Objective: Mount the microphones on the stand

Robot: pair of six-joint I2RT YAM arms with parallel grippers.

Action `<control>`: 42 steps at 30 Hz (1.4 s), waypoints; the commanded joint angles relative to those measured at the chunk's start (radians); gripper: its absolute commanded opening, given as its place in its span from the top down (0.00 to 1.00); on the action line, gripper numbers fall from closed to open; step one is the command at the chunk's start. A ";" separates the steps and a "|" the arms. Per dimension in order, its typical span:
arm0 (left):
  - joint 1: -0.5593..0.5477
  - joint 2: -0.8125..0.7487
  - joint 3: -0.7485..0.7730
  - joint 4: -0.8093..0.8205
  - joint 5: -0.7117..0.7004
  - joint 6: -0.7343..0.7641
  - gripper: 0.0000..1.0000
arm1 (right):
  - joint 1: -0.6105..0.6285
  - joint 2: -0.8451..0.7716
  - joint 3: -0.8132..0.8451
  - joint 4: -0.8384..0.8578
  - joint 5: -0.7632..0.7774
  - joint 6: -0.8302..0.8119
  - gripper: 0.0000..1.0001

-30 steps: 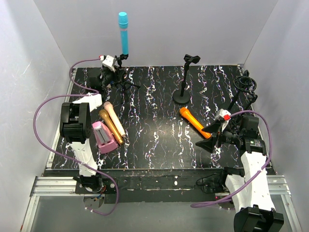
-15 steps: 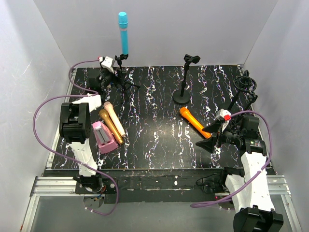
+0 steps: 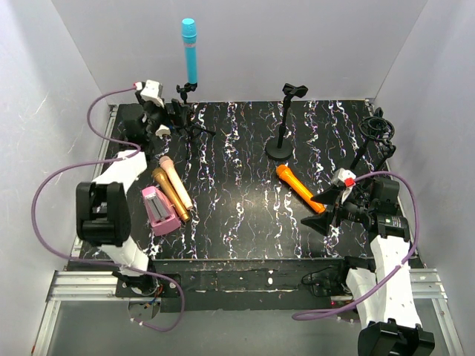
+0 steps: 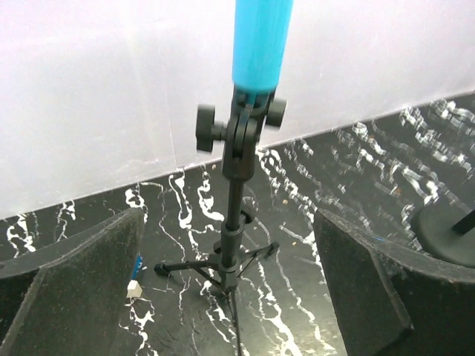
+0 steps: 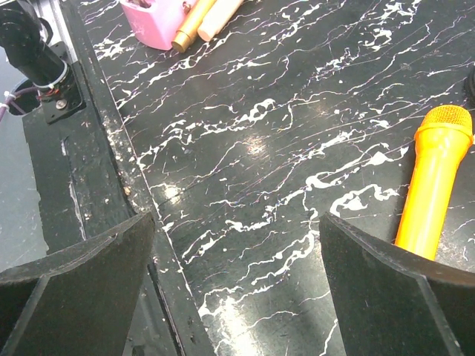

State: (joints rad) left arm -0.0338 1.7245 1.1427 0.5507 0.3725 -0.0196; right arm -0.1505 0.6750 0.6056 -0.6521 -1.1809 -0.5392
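My left hand is spread wide and holds nothing. It sits at about 11 o'clock on the black white-veined marble tabletop. Its two dark padded fingers frame a slim black tripod stand just ahead of them. The cyan stick microphone stands upright in that stand's clip, its rounded head well above the tabletop's far edge.

My right hand is also wide open and empty, well above the tabletop at about 4 o'clock. The orange stick microphone lies flat below it, toward 10 o'clock from the hand, and touches neither finger.

At 9 o'clock the pale pink stick microphone and the golden-brown stick microphone lie side by side, touching along their length. A flat boxy pink object sits against the golden-brown one.

At 1 o'clock a black stand with a round base stands with its clip empty. At 3 o'clock, by the wall, is a black stand with a ring mount.
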 commanded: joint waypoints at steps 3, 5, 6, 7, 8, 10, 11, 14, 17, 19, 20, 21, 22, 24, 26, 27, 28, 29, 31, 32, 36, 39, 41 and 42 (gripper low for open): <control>0.008 -0.284 0.046 -0.383 -0.083 -0.144 0.02 | -0.006 -0.017 0.022 -0.041 0.001 -0.057 0.02; 0.009 -0.353 0.046 -0.486 -0.058 -0.204 0.02 | -0.006 -0.005 0.054 -0.113 0.023 -0.103 0.02; 0.008 -0.383 0.046 -0.539 -0.040 -0.244 0.02 | -0.006 0.007 0.075 -0.148 0.035 -0.125 0.02; 0.008 -0.416 0.043 -0.602 -0.012 -0.276 0.02 | -0.006 0.024 0.109 -0.199 0.038 -0.146 0.02; 0.008 -0.445 0.034 -0.635 0.030 -0.304 0.02 | -0.006 0.043 0.144 -0.266 0.038 -0.181 0.02; 0.008 -0.503 -0.004 -0.675 0.110 -0.374 0.02 | -0.006 0.080 0.256 -0.419 0.035 -0.266 0.03; 0.005 -0.531 -0.030 -0.678 0.150 -0.393 0.02 | -0.006 0.099 0.308 -0.501 0.040 -0.306 0.03; 0.000 -0.623 -0.106 -0.681 0.215 -0.443 0.02 | -0.006 0.147 0.489 -0.656 0.090 -0.344 0.03; -0.023 -0.664 -0.153 -0.699 0.278 -0.474 0.02 | -0.006 0.190 0.687 -0.739 0.185 -0.279 0.03; -0.047 -0.660 -0.159 -0.721 0.318 -0.485 0.02 | -0.006 0.208 0.776 -0.690 0.281 -0.094 0.03; -0.061 -0.652 -0.159 -0.730 0.339 -0.480 0.02 | -0.007 0.221 0.822 -0.675 0.324 -0.046 0.03; -0.078 -0.645 -0.155 -0.738 0.351 -0.476 0.02 | -0.017 0.231 0.857 -0.669 0.351 -0.012 0.04; -0.095 -0.638 -0.150 -0.747 0.356 -0.471 0.02 | -0.029 0.244 0.894 -0.664 0.365 0.013 0.04; -0.129 -0.626 -0.136 -0.765 0.368 -0.454 0.02 | -0.055 0.258 0.942 -0.644 0.385 0.066 0.04; -0.162 -0.623 -0.124 -0.785 0.371 -0.442 0.02 | -0.073 0.270 0.979 -0.597 0.435 0.152 0.04; -0.170 -0.623 -0.123 -0.793 0.375 -0.438 0.02 | -0.081 0.276 0.994 -0.566 0.475 0.197 0.04; -0.179 -0.629 -0.121 -0.798 0.381 -0.433 0.02 | -0.090 0.284 1.008 -0.526 0.510 0.249 0.04; -0.182 -0.637 -0.123 -0.807 0.382 -0.427 0.02 | -0.101 0.291 1.020 -0.509 0.542 0.283 0.04; -0.183 -0.657 -0.129 -0.814 0.382 -0.422 0.02 | -0.115 0.301 1.039 -0.486 0.579 0.317 0.04; -0.184 -0.666 -0.133 -0.816 0.381 -0.419 0.02 | -0.118 0.302 1.048 -0.478 0.598 0.330 0.04; -0.183 -0.697 -0.147 -0.816 0.379 -0.424 0.02 | -0.149 0.313 1.088 -0.433 0.680 0.380 0.05; -0.184 -0.709 -0.156 -0.816 0.379 -0.434 0.02 | -0.176 0.317 1.096 -0.394 0.777 0.419 0.04; -0.184 -0.718 -0.164 -0.816 0.379 -0.439 0.02 | -0.188 0.316 1.079 -0.376 0.845 0.438 0.04; -0.184 -0.723 -0.169 -0.815 0.378 -0.437 0.02 | -0.198 0.313 1.067 -0.368 0.877 0.439 0.04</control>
State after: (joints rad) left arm -0.2173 1.0351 0.9924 -0.2577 0.7368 -0.4572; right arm -0.3210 0.9981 1.6608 -1.1084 -0.4694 -0.1730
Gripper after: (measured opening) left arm 0.981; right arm 0.959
